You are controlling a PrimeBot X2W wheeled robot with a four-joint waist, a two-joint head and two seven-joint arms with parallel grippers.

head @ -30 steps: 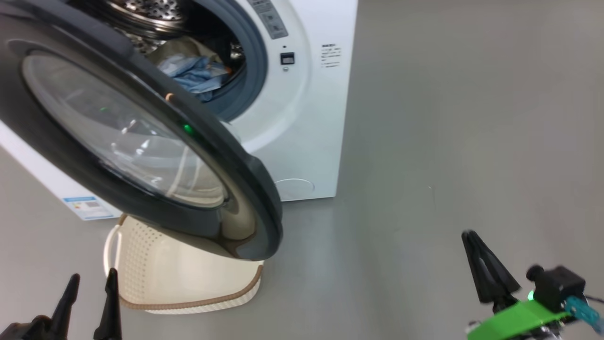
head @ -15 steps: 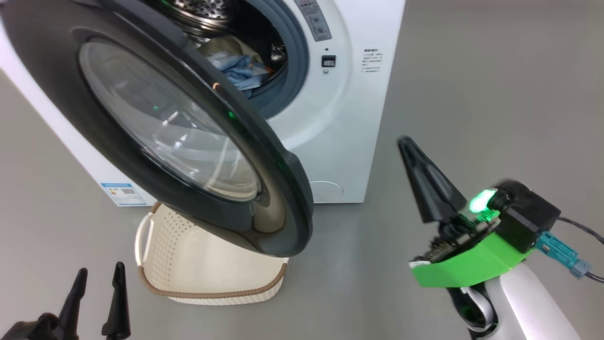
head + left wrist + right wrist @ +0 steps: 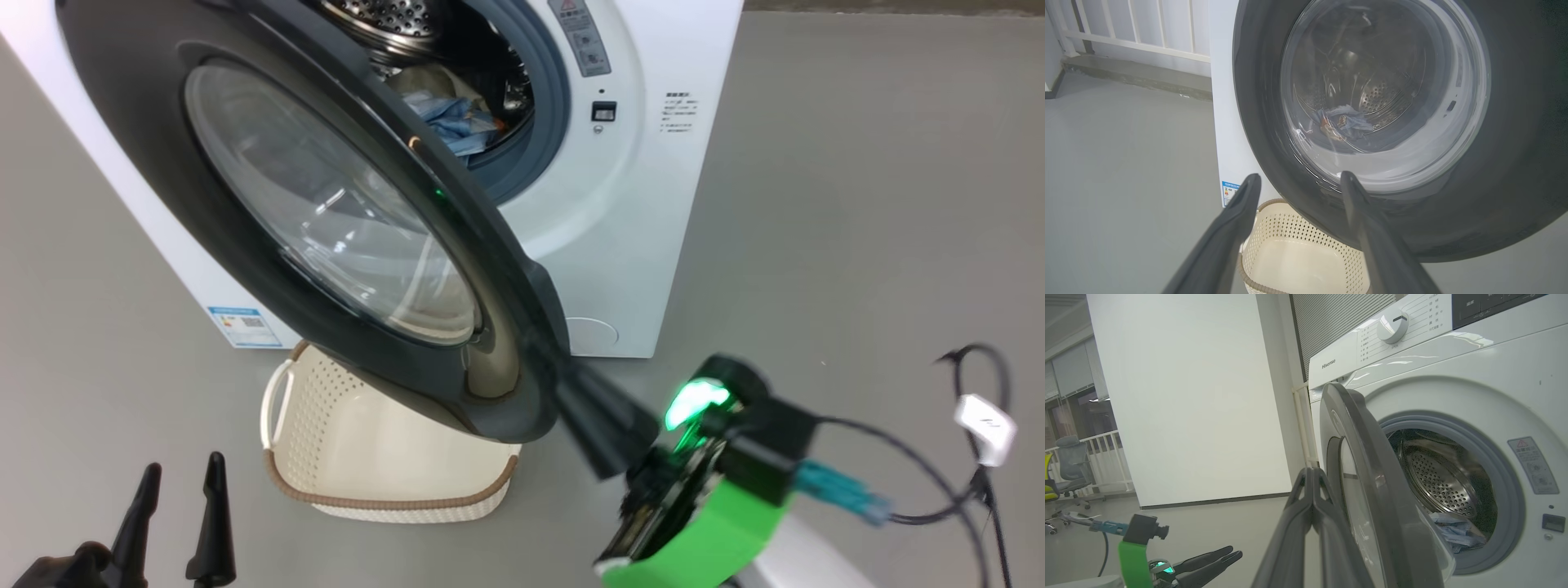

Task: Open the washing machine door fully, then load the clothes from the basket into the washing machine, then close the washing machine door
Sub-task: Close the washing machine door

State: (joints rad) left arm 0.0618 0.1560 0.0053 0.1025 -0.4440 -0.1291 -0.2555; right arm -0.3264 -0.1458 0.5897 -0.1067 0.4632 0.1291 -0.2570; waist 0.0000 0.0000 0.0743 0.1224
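Observation:
The white washing machine (image 3: 645,204) stands with its black-rimmed washing machine door (image 3: 245,269) swung partly open toward me. The clothes (image 3: 451,116), light blue and cream, lie inside the steel drum, and the left wrist view shows these clothes (image 3: 1345,120) through the door glass (image 3: 1384,81). Under the door sits the cream basket (image 3: 367,445), and the part of it that shows is bare. My right gripper (image 3: 575,392) is shut, its tip against the door's lower outer rim; in the right wrist view that gripper (image 3: 1312,473) lies beside the door (image 3: 1372,477). My left gripper (image 3: 175,482) stands open, low and left of the basket (image 3: 1298,257).
Grey floor (image 3: 857,204) spreads right of the machine. A black cable with a white tag (image 3: 984,420) hangs by my right arm. A white railing (image 3: 1139,28) runs behind the machine's left side. An office chair (image 3: 1071,465) stands far off.
The head camera has shifted. My right gripper has swung up and leftward from the lower right to the door's lower rim and closed fully. The left gripper has stayed open.

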